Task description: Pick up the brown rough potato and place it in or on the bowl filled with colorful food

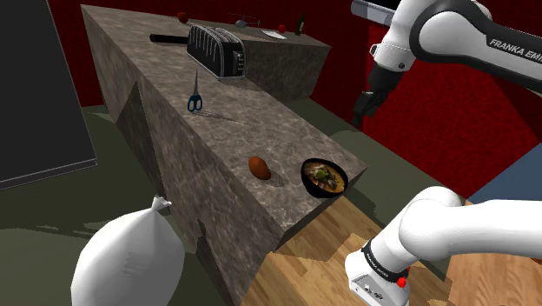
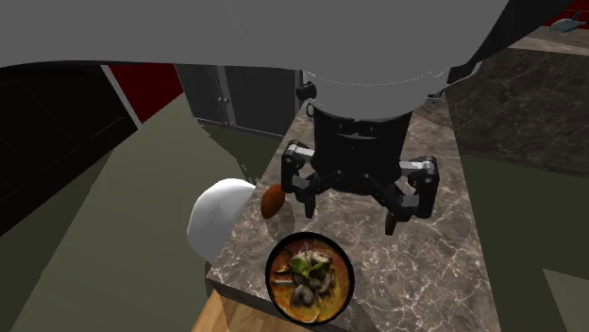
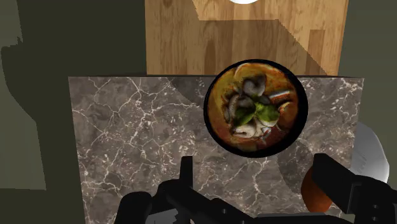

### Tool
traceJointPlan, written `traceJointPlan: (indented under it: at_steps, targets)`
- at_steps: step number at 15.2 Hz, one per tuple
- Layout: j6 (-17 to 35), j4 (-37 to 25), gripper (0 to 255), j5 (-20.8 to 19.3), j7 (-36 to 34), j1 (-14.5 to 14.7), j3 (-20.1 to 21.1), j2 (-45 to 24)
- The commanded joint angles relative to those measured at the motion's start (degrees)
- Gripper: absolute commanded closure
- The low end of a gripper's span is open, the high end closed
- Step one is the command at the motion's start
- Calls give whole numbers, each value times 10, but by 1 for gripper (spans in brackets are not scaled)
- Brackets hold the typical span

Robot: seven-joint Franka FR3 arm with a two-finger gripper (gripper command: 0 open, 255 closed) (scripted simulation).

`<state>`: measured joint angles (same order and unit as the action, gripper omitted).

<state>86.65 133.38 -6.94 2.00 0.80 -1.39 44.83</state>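
1. Gripper [image 3: 254,167]: black, fingers spread wide with nothing between them; hangs above the end of the counter [image 1: 278,130], touching no item.
2. Potato [image 1: 259,167]: reddish-brown, lying on the counter just outside 1 finger, near the bowl but apart from it, close to the long side edge.
3. Bowl [image 1: 314,189]: black, filled with mixed food, set at the counter's end corner, rim at the edge above the wooden floor [image 1: 321,261].
4. Bare marbled surface: 2 stretches, 1 beside the bowl away from the potato, 1 between potato and scissors [image 1: 195,97].
5. Toaster [image 1: 217,50]: farther along the counter, well apart.
6. White sack [image 1: 130,261]: on the floor beside the counter's long edge.
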Motion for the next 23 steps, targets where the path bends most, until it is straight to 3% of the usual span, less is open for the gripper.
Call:
traceJointPlan:
  at_steps: [1, 12, 23]
  targets:
    - [0, 0, 0, 0, 0, 0, 0, 0]
    - [165, 42, 0, 35, -114, 27, 86, -136]
    - [304, -13, 0, 9, -237, 39, 164, -348]
